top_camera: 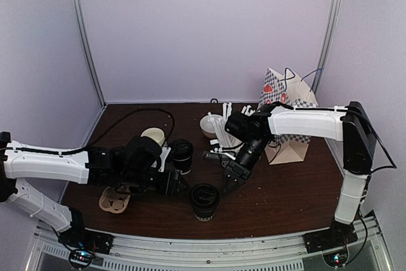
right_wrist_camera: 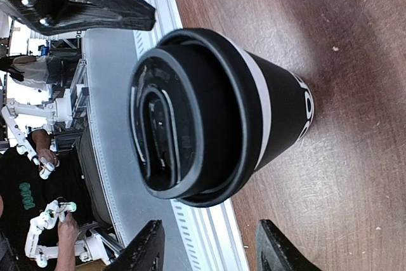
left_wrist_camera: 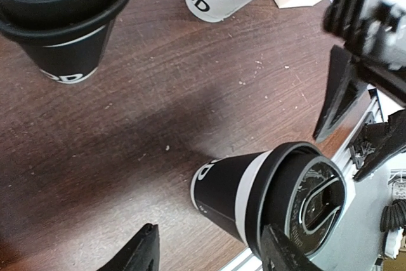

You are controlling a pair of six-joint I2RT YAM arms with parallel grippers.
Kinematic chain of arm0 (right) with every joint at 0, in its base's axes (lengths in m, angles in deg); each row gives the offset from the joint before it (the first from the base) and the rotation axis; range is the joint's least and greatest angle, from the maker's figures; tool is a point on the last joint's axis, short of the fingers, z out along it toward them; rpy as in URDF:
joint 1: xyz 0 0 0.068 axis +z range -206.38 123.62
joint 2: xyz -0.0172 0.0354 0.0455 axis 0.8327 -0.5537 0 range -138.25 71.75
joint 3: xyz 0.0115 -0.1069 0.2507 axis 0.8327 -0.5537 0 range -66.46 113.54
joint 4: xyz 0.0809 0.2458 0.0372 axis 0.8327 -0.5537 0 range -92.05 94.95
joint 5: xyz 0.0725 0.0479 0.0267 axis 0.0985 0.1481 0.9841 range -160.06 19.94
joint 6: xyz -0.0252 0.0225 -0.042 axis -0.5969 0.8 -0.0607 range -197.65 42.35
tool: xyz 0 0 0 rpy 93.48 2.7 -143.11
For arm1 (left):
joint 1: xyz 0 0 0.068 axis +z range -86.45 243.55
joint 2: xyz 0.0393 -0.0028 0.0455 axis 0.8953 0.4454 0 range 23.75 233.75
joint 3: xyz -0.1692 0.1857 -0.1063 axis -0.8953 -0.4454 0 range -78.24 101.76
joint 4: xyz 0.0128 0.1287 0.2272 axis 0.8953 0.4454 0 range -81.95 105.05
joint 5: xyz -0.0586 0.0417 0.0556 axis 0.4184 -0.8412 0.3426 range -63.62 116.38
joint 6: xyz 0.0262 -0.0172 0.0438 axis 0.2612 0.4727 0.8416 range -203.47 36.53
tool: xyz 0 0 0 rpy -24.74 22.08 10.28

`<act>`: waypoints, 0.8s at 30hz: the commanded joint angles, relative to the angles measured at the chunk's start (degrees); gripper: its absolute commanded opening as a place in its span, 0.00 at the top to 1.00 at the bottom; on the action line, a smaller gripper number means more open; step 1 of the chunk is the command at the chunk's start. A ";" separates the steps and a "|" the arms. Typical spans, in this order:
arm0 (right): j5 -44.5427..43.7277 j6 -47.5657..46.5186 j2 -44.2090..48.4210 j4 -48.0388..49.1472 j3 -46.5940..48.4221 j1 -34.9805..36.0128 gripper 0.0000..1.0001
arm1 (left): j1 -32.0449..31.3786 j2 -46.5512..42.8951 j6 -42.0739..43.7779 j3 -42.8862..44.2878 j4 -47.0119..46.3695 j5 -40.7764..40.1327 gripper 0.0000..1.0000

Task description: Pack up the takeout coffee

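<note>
Here, a black paper cup [top_camera: 204, 201] with a ridged plastic lid [right_wrist_camera: 171, 118] stands low-centre, near the front edge of the table [top_camera: 285, 195] — open dark wood-grain lies to its right. A second cup [top_camera: 181, 155] sits just up-left. The left gripper [left_wrist_camera: 210, 236] and right gripper [right_wrist_camera: 210, 226] flank the first — jaws parted, neither closed on it.

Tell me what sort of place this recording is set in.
Probably a robot lab cell staged as a coffee counter: plain white panels on metal posts enclose a brown table. Two arms are mounted at its near rail. Lidded black cups and a paper bag stand on it.
</note>
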 commanded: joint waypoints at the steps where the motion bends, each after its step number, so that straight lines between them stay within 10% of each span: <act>1: 1.99 0.02 -1.27 0.41 -0.90 0.98 0.48 | 0.58 1.92 -0.19 0.41 -4.96 3.06 0.42; 24: 5.32 5.17 -6.46 2.53 1.15 3.27 0.47 | 0.84 3.35 -1.88 -1.59 -2.10 4.07 0.45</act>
